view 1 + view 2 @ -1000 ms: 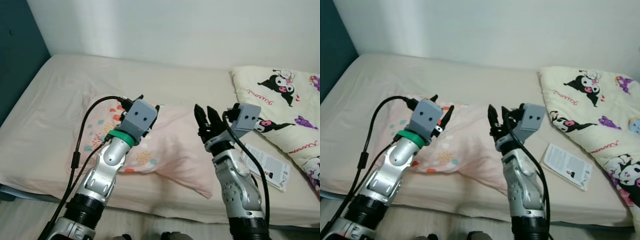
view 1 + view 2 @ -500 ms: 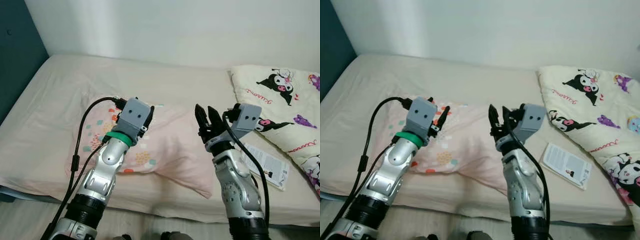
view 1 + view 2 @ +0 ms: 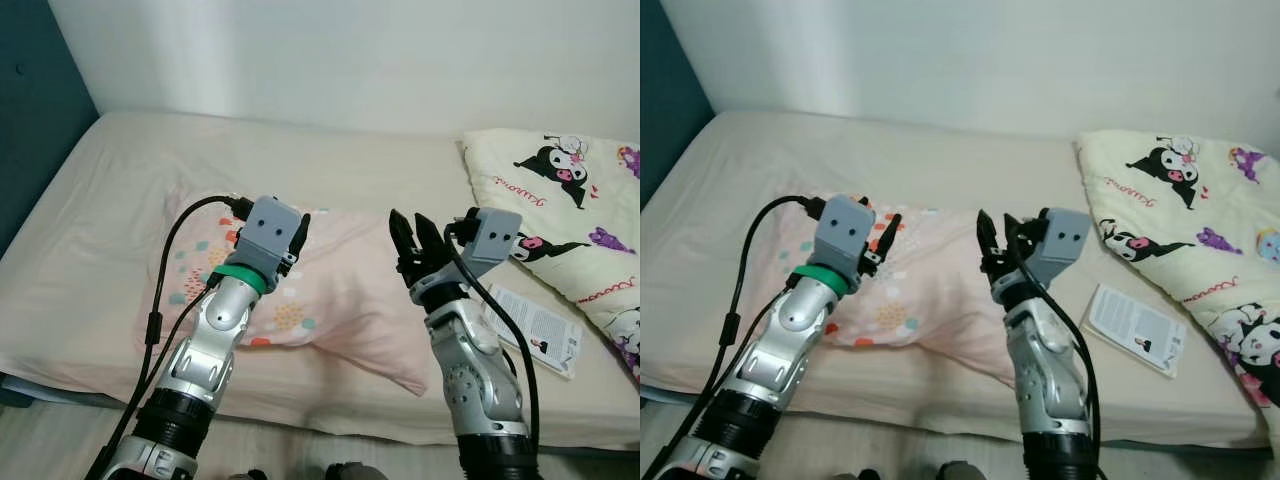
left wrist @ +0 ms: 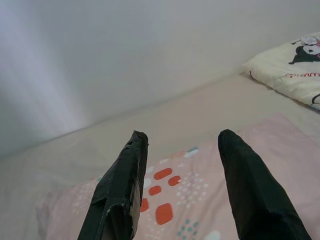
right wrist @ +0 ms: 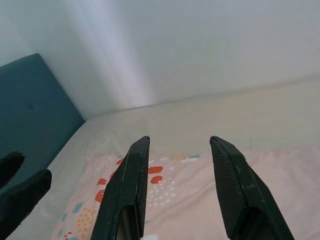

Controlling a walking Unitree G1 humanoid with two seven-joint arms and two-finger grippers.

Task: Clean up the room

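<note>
A pink pillow [image 3: 335, 295] with coloured dots lies across the middle of the bed [image 3: 110, 210]. Both arms are raised above it. My left gripper [image 4: 182, 135] hovers over the pillow's left half, open, with nothing between its black fingers [image 4: 125, 185]. My right gripper [image 3: 408, 220] is held over the pillow's right part, also open and empty, pointing toward the wall. In the right wrist view the pillow's dotted end [image 5: 160, 185] lies below the spread fingers [image 5: 132, 180].
A cream blanket [image 3: 560, 190] with cartoon prints is bunched at the bed's right side. A white booklet [image 3: 537, 332] lies flat on the sheet beside it. A teal headboard [image 3: 30, 110] stands at the left, and a white wall [image 3: 350, 50] runs behind the bed.
My left wrist has turned a little and its fingers have dropped slightly toward the pillow. The right arm has stayed where it was.
</note>
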